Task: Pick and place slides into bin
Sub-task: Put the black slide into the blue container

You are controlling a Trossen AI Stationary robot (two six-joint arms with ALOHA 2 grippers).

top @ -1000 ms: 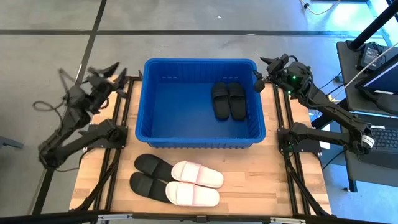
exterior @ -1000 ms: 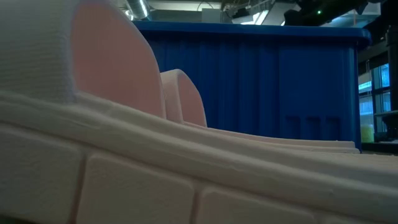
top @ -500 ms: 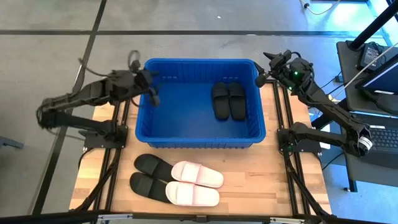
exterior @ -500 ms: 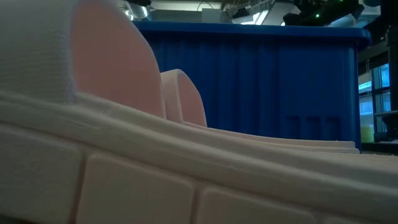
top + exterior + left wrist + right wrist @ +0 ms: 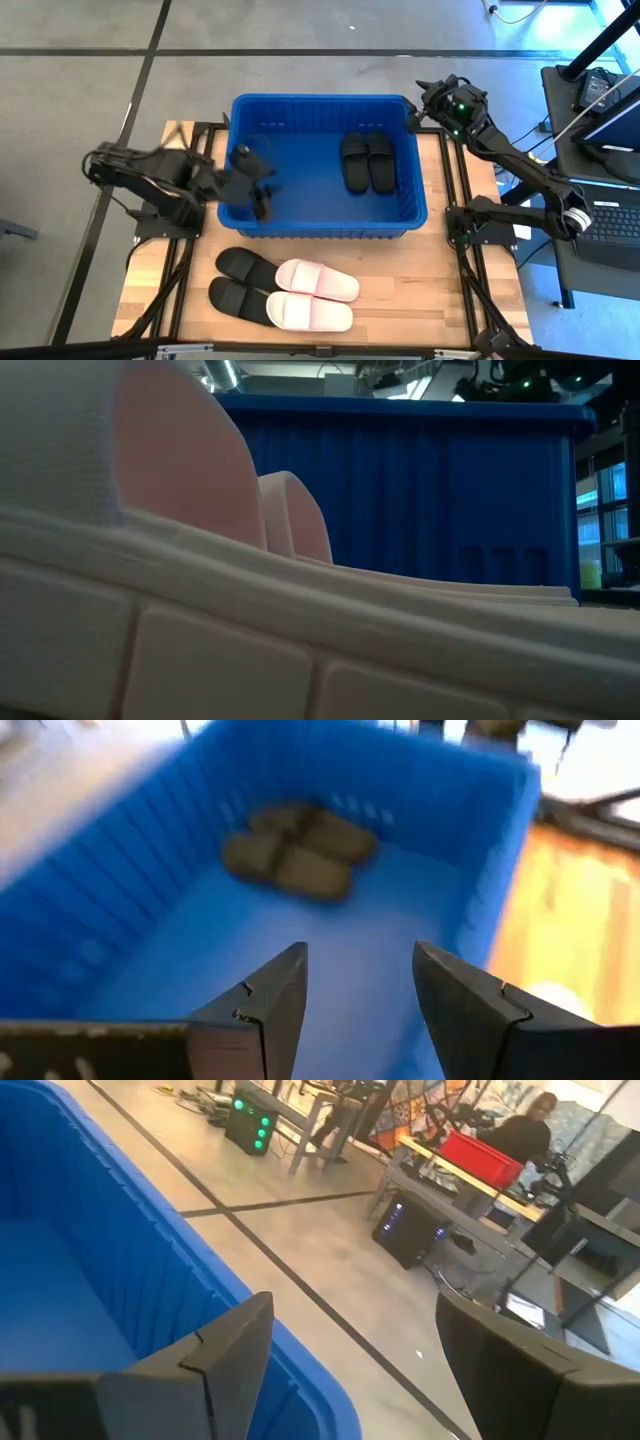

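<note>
From above, the left gripper (image 5: 262,190), empty and spread, has swung from the big blue ribbed plastic bin's (image 5: 322,224) far-left corner down over its left wall. The right gripper (image 5: 413,113) hangs released at the far-right corner. Two black slide sandals (image 5: 366,161) lie inside; two black slides (image 5: 243,280) and two pale pink slides (image 5: 313,294) remain on the table.

The left wrist view shows the parted fingers (image 5: 270,1000) over the bin floor.

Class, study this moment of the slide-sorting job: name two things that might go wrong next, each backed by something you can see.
1. The left claw hangs open and empty just inside the bin's near wall; crossing it toward the slides on the table, it may clip the rim.
2. The white slides overlap the black slides, so grabbing one may drag its neighbour.
</note>
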